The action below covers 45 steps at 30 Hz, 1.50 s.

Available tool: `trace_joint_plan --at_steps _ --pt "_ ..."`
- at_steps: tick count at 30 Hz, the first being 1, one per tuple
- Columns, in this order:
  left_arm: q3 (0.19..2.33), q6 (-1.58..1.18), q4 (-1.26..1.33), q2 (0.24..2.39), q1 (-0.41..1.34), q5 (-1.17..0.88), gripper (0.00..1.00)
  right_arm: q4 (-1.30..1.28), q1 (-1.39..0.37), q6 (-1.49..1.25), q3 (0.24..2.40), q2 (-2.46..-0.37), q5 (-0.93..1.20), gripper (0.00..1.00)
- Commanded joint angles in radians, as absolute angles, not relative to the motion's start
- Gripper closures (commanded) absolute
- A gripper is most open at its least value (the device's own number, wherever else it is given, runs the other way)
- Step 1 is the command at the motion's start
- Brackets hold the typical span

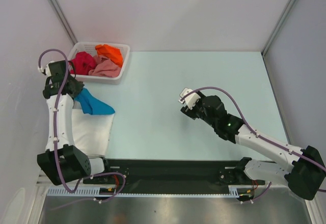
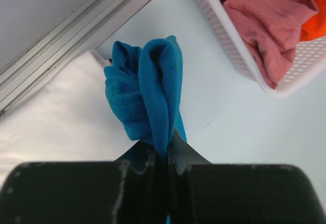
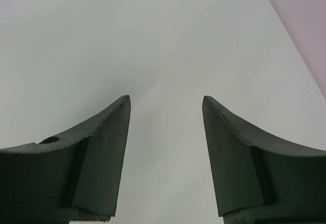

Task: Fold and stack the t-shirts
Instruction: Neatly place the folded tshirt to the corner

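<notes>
The left hand (image 2: 162, 155) is pressed together on a fold of the bright blue t-shirt (image 2: 153, 91), which hangs from it in a bunched, twisted lump, none of it spread out. It sits just on the near side of the white slotted basket (image 1: 124, 61), partly over the edge of the white t-shirt (image 1: 91, 127). That white shirt lies flat on the desk (image 1: 193, 81), nearer the arm bases than the basket is; it looks folded, though the left arm hides part of it. Three shirts remain crumpled inside the basket: the crimson t-shirt (image 1: 82, 62), the orange t-shirt (image 1: 110, 52) and the dusty pink t-shirt (image 1: 106, 69).

The right hand (image 3: 165, 117) is spread and empty over bare desk, well apart from the basket on its left.

The step in hand appears to be starting the blue shirt: it is gripped but not yet laid out. The task looks early, with at most one shirt done.

The next move calls for carrying the blue shirt away from the basket onto the white one. It must then be opened flat, which a single pinch on a bunched fold will hardly manage. The right hand probably has to come across and take a second edge, such as a shoulder or the hem.
</notes>
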<state>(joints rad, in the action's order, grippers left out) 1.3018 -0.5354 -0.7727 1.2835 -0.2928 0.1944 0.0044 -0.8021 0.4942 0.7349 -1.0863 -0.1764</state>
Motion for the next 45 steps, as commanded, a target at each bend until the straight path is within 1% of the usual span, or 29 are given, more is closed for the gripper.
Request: trace_joint_plan --at_steps 1,4,10,13,15,19,29,37,39,41,45 --pt "1.276 -0.495 -0.755 1.235 -0.33 0.187 1.0 0.021 -0.808 0.5 0.744 -1.06 -0.18 0.37" --pt "1.258 -0.491 -0.755 1.224 -0.339 0.173 1.0 0.021 -0.808 0.499 0.742 -1.06 -0.176 0.37" --pt "1.233 -0.486 -0.753 1.193 -0.342 0.221 0.99 0.015 -0.808 0.497 0.742 -1.06 -0.17 0.37" --pt "1.217 -0.482 -0.759 1.183 -0.35 0.23 0.97 0.012 -0.808 0.499 0.745 -1.062 -0.166 0.37" --pt "1.195 -0.485 -0.761 1.177 -0.36 0.244 0.94 0.011 -0.811 0.5 0.749 -1.065 -0.164 0.37" --pt "1.155 -0.497 -0.762 1.16 -0.382 0.262 0.92 0.005 -0.811 0.499 0.753 -1.065 -0.16 0.37" --pt "1.108 -0.518 -0.775 1.164 -0.423 0.29 0.92 0.005 -0.816 0.499 0.747 -1.065 -0.155 0.37" --pt "1.031 -0.567 -0.793 1.092 -0.471 0.334 0.92 0.008 -0.818 0.499 0.75 -1.075 -0.141 0.37" --pt "1.011 -0.586 -0.793 1.063 -0.494 0.327 0.89 0.008 -0.819 0.495 0.752 -1.075 -0.14 0.37" --pt "0.985 -0.616 -0.808 1.036 -0.517 0.324 0.78 0.009 -0.818 0.494 0.749 -1.075 -0.135 0.37" --pt "0.901 -0.685 -0.822 0.95 -0.535 0.293 0.77 0.012 -0.819 0.489 0.746 -1.074 -0.132 0.37"
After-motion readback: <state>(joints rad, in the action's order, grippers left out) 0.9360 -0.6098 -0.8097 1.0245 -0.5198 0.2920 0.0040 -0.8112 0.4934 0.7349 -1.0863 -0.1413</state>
